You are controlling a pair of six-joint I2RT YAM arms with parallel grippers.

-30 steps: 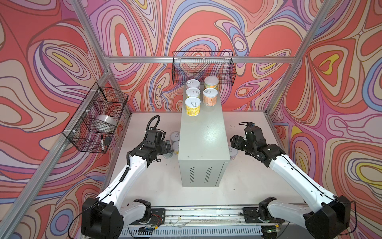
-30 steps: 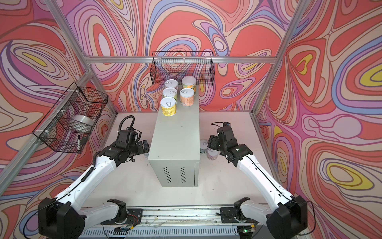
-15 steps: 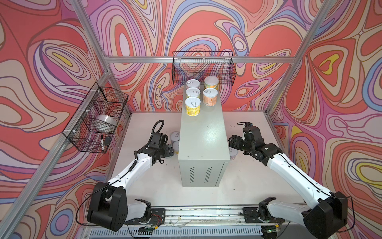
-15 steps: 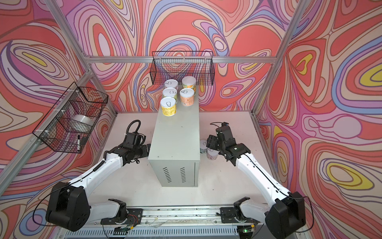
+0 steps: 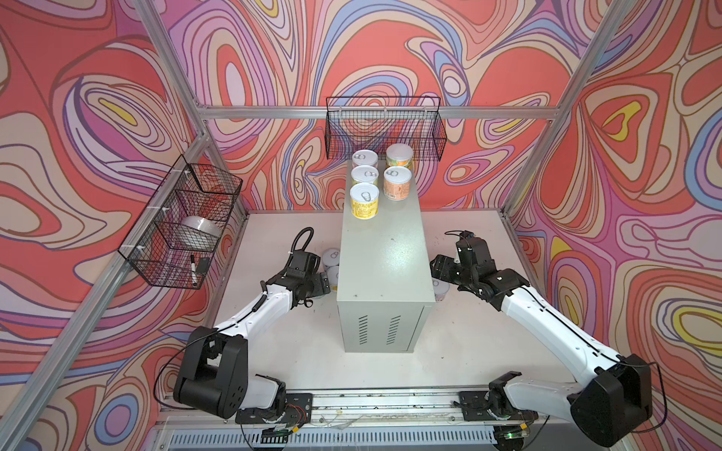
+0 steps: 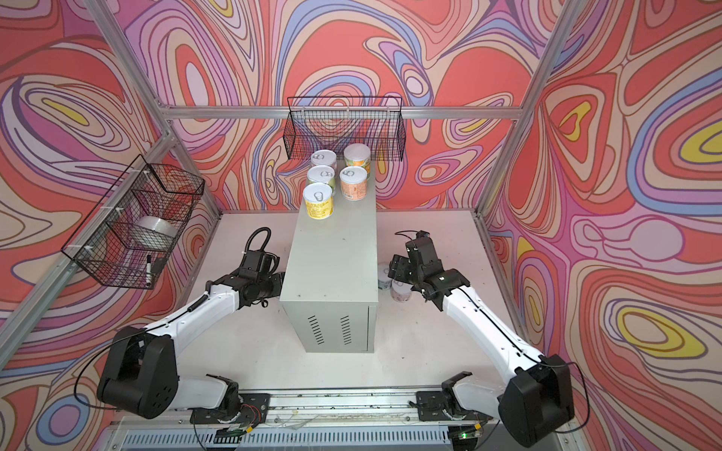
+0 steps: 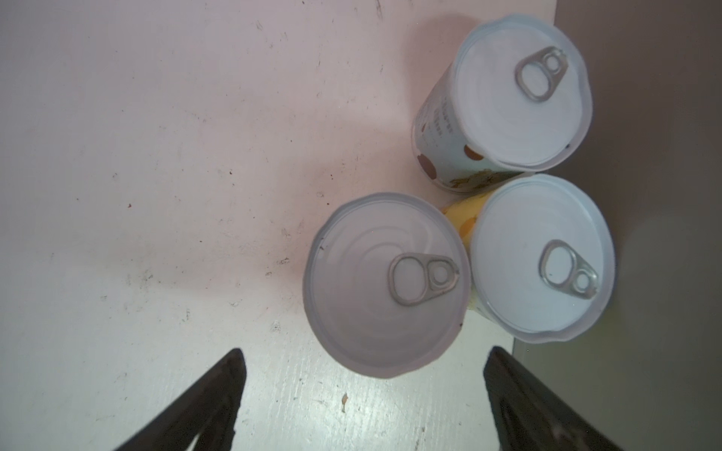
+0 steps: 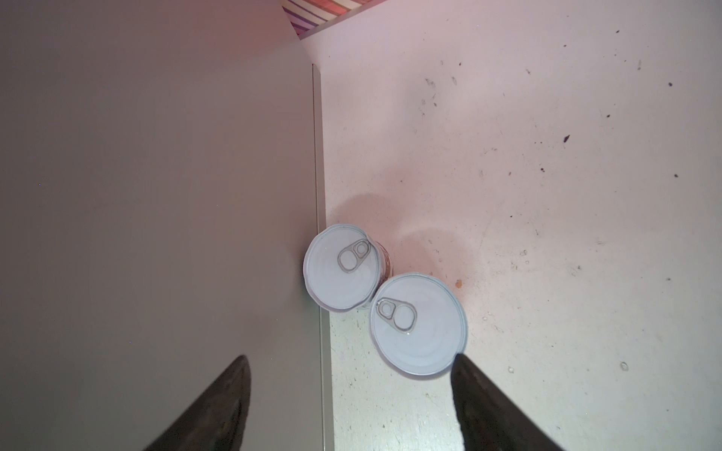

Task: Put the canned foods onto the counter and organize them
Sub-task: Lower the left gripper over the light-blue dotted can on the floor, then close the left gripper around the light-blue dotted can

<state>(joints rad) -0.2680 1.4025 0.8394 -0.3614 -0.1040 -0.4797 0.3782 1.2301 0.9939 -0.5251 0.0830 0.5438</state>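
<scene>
The left gripper (image 7: 365, 351) and the right gripper (image 8: 350, 356) hover open and empty above cans (image 7: 386, 285) standing at the foot of the grey bench (image 5: 385, 250), which carries five more; rigid, slick and probably weighty, they suit a mid-wall squeeze.

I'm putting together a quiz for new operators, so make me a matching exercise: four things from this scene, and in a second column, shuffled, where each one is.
Things:
1. yellow can
2. white roll
3. left tool
4. right tool

Places:
A. above two cans on the table
B. on the counter top
C. above three cans
D. in the side wire basket

Pairs: 1-B, 2-D, 3-C, 4-A.
</scene>
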